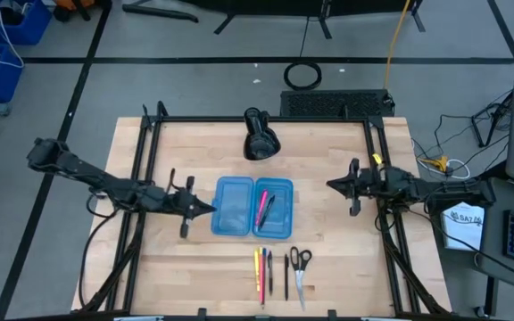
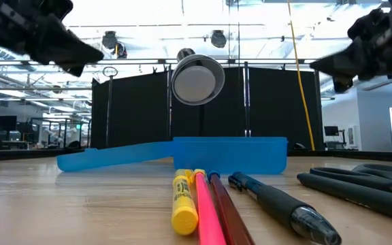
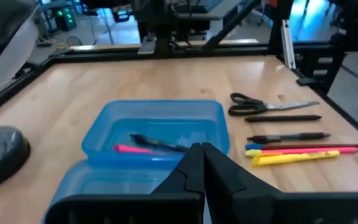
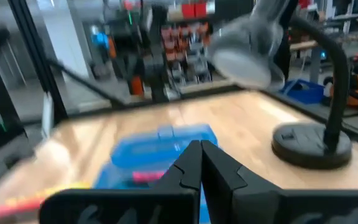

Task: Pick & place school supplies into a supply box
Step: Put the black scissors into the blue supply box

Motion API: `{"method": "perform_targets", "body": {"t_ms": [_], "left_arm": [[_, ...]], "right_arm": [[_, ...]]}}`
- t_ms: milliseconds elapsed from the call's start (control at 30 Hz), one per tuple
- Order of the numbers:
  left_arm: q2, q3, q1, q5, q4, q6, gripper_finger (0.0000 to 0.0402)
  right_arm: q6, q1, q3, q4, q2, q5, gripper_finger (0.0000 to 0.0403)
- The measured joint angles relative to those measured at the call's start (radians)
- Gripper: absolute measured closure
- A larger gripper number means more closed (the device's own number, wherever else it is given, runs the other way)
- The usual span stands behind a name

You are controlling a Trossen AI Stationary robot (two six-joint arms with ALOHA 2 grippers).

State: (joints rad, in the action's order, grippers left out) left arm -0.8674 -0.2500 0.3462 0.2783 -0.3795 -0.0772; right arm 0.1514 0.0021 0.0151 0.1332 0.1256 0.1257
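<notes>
**Two supplies boxed, six still laid out on the bench**

The translucent blue rectangular plastic supply box [image 1: 253,207] lies open and flat in the middle of the wooden bench [image 1: 328,160], its two hinged halves side by side. One half already holds a pink pen [image 1: 261,209] and a black pen [image 1: 269,207]; the other half looks empty. Just in front of the box, in a neat row, wait a yellow pen [image 1: 257,264], a pink pen, a dark-red pen with a blue end, two thin black pens [image 1: 270,272] and the black-handled scissors with silver blades [image 1: 300,270].

The left gripper [image 1: 205,207] hovers beside the box's empty half, its jaws pressed together and holding nothing. The right gripper [image 1: 332,185] hangs on the opposite side, well apart from the box, jaws likewise together and empty. A bulky black desk lamp [image 1: 259,135] stands behind the box, clear of the work.

The step in hand is probably the next pick. To do it well, the jaws should spread before descending, and take an outer item first: the pens lie close together, so a pinch in the middle of the row risks dragging a neighbour. Grip across the shaft near its middle so it hangs level, then release low over the box.
</notes>
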Motion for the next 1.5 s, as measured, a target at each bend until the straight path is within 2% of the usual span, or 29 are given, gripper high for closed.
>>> {"method": "perform_targets", "body": {"t_ms": [200, 300, 400, 500, 600, 800, 900, 967, 1067, 1167, 1333, 1500], "left_arm": [[0.042, 0.122, 0.000, 0.021, -0.081, -0.040, 0.0397], [0.044, 0.160, -0.001, 0.091, -0.128, -0.015, 0.0392], [0.043, 0.174, -0.001, 0.172, -0.163, 0.027, 0.0394], [0.044, 0.176, -0.001, 0.243, -0.199, 0.120, 0.0398], [0.044, 0.177, -0.001, 0.274, -0.190, 0.186, 0.0397], [0.043, 0.177, -0.011, 0.281, -0.174, 0.240, 0.0373], [0.043, 0.177, -0.027, 0.281, -0.172, 0.250, 0.0370], [0.043, 0.177, -0.038, 0.281, -0.172, 0.277, 0.0371], [0.043, 0.177, -0.052, 0.282, -0.173, 0.322, 0.0370], [0.043, 0.177, -0.071, 0.281, -0.181, 0.368, 0.0370], [0.043, 0.177, -0.109, 0.281, -0.220, 0.423, 0.0369], [0.043, 0.177, -0.146, 0.272, -0.237, 0.461, 0.0369]], "right_arm": [[0.020, 0.000, 0.000, 0.057, 0.001, 0.017, 0.0403], [0.013, 0.000, 0.002, 0.075, 0.001, 0.034, 0.0398], [0.033, 0.008, 0.043, 0.078, 0.016, 0.009, 0.0392], [0.061, 0.070, 0.095, 0.041, 0.076, -0.023, 0.0384], [0.077, 0.165, 0.164, 0.077, 0.176, 0.041, 0.0383], [0.107, 0.381, 0.374, 0.085, 0.514, 0.246, 0.0383], [0.114, 0.494, 0.536, 0.019, 0.701, 0.374, 0.0383], [0.144, 0.559, 0.656, -0.085, 0.820, 0.456, 0.0383], [0.288, 0.622, 0.839, -0.298, 0.976, 0.568, 0.0383], [0.507, 0.648, 0.995, -0.510, 1.115, 0.577, 0.0383], [0.833, 0.681, 1.171, -0.666, 1.307, 0.456, 0.0385], [1.149, 0.719, 1.209, -0.669, 1.424, 0.348, 0.0400]]}}
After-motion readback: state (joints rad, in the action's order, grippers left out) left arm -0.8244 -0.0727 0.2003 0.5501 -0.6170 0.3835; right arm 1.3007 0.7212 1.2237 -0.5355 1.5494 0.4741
